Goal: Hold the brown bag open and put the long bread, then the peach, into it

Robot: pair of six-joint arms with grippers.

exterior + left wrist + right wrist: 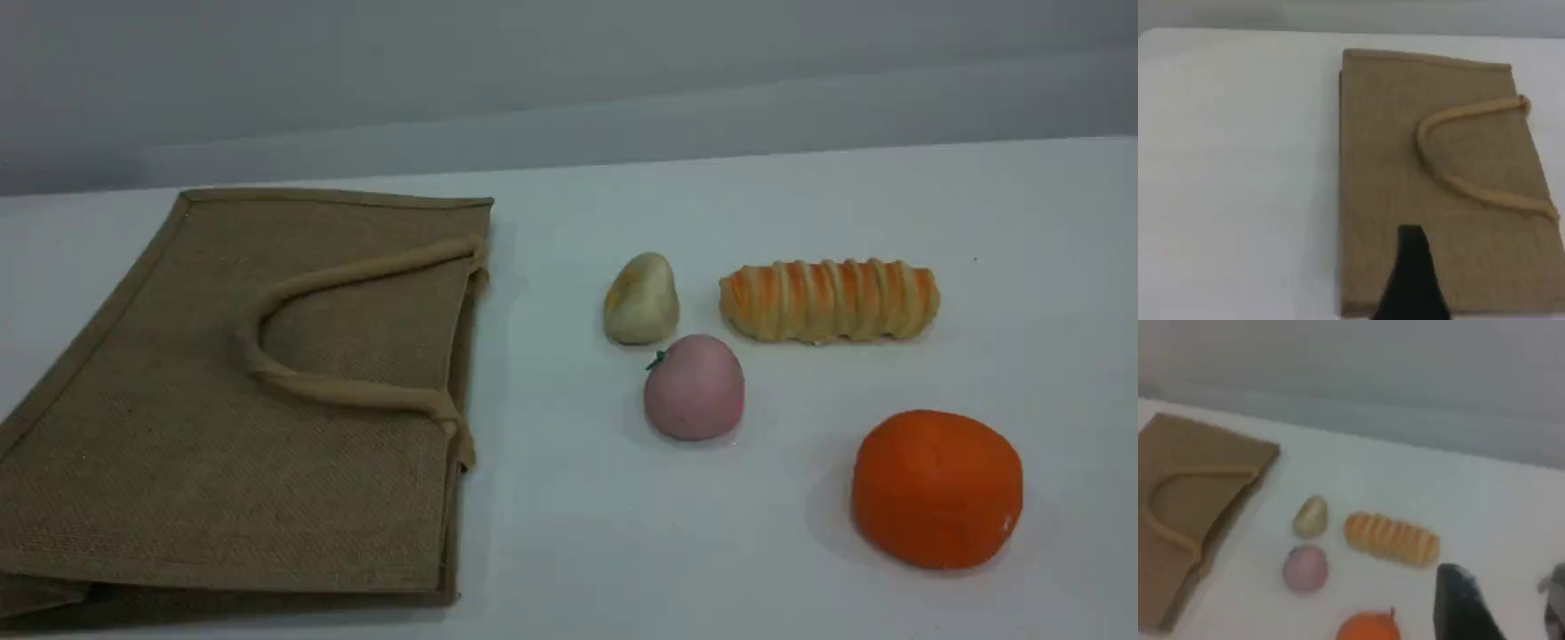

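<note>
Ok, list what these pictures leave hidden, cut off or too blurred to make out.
- brown bag: the scene view's left edge cuts its near corner; lying flat, it hides its inside.
- left gripper: the left wrist view shows one dark fingertip only.
- orange ball: the right wrist view's bottom edge cuts it.
- right gripper: same view, blurred; the right edge cuts one fingertip.

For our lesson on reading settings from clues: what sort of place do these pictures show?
Probably a robot test bench, not a kitchen: a white table against a plain grey wall, toy-like foods (long bread, peach) laid out, and a brown bag lying flat.
</note>
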